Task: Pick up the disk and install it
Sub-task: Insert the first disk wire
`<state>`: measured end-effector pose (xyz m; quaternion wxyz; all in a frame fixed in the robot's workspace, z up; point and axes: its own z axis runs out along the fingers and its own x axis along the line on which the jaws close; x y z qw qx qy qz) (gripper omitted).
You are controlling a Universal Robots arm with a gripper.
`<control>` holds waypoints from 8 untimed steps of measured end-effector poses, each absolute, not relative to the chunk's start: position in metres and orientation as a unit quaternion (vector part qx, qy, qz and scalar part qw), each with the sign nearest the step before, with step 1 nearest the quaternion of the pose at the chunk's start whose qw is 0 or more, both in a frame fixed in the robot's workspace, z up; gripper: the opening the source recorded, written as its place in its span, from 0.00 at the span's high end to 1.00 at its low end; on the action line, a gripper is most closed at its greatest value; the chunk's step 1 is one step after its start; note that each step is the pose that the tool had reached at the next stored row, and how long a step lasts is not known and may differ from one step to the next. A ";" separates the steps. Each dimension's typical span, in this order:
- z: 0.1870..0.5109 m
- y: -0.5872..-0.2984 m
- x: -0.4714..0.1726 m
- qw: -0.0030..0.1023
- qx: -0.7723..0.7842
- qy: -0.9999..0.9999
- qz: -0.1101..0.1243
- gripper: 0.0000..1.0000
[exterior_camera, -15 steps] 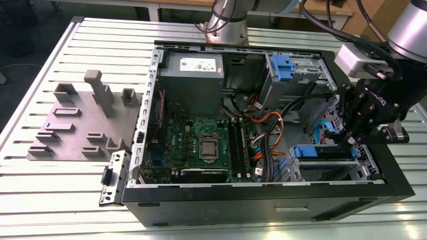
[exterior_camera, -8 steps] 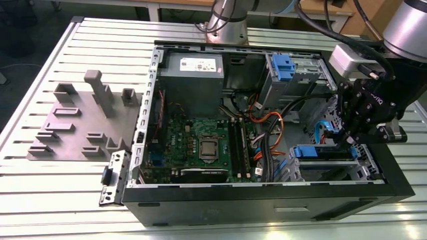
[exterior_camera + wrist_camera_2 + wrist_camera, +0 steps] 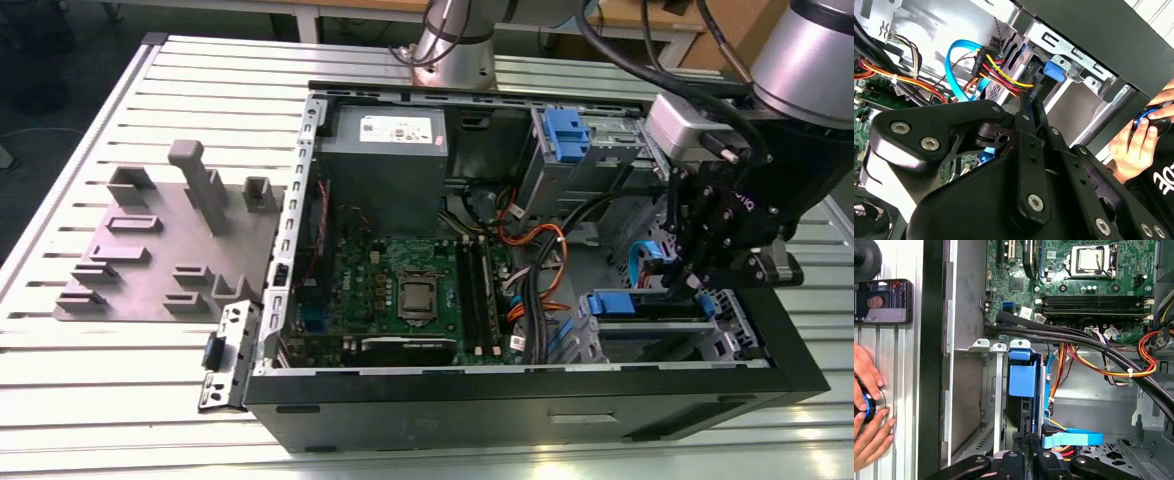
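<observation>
Right, the computer case [image 3: 534, 400] lies on its side with the open face up, I'd guess so the arm can come straight down into it. In the exterior view the gripper [image 3: 693, 287] is down in the corner at about four o'clock from the main board [image 3: 400, 285]. The disk [image 3: 651, 308] stands on edge there in the drive cage [image 3: 731, 345], its blue rail [image 3: 1023, 375] between the metal guides [image 3: 999, 390], so it looks seated or very nearly so. In both wrist views the fingers [image 3: 1032, 130] are drawn almost together, narrower than the disk is thick. Their tips are at its rear end, just beside the blue cable [image 3: 1072, 439]. That's pressing rather than clamping, I reckon, with nothing between them that I can make out. Outside the case wall, a person's hand [image 3: 864, 372] rests on a blue knob [image 3: 867, 409].
</observation>
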<state>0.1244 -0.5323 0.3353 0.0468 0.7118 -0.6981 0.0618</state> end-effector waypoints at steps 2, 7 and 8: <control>0.335 -0.532 0.124 0.045 0.712 -0.698 0.064 0.84; 0.334 -0.532 0.118 0.036 0.711 -0.698 0.072 0.84; 0.334 -0.532 0.117 0.034 0.711 -0.699 0.074 0.84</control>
